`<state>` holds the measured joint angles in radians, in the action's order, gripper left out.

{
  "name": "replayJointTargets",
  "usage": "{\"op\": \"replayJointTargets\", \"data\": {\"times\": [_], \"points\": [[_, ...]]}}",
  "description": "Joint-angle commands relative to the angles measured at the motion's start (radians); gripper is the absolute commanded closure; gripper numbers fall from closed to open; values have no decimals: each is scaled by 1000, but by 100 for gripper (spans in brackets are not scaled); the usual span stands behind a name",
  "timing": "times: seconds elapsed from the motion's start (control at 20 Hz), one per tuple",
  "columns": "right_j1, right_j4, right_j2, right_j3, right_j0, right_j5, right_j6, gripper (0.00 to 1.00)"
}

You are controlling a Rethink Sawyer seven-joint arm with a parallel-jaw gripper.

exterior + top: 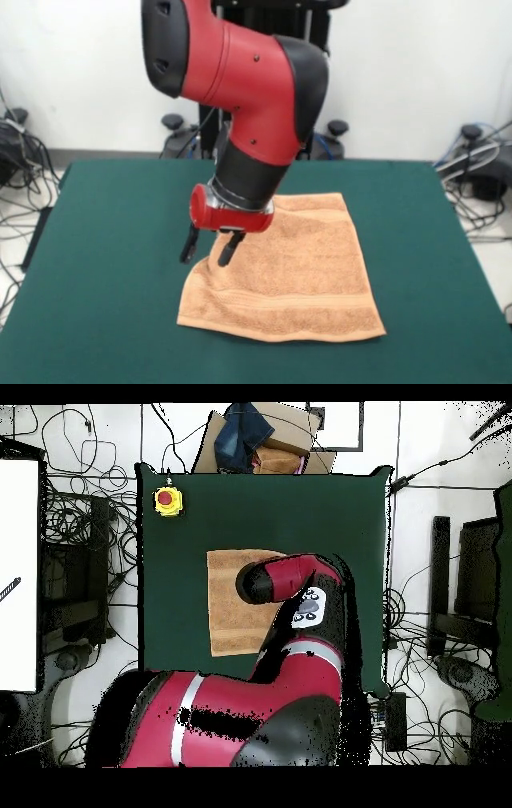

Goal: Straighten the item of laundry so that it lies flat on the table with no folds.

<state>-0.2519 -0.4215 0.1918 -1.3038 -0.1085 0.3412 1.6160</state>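
One raised fold on towel (296, 280); jaws (210, 246) spread over its edge. Best pinch there, drag outward across worktop (112, 240).

towel (232, 609): right part under arm (290, 584) | claw: hidden overhead

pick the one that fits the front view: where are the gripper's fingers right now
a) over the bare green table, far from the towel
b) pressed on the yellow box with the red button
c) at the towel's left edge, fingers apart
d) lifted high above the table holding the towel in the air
c: the gripper sits at the left edge of the towel, its two black fingers standing apart, and the towel rests on the table.
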Motion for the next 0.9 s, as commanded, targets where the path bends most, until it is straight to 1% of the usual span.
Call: {"op": "replayJointTargets", "data": {"times": [0.05, 0.65, 0.9], "points": [[103, 9, 10, 15, 40, -91, 211, 0], [169, 39, 24, 50, 28, -169, 201, 0], [147, 52, 23, 10, 32, -150, 197, 0]]}}
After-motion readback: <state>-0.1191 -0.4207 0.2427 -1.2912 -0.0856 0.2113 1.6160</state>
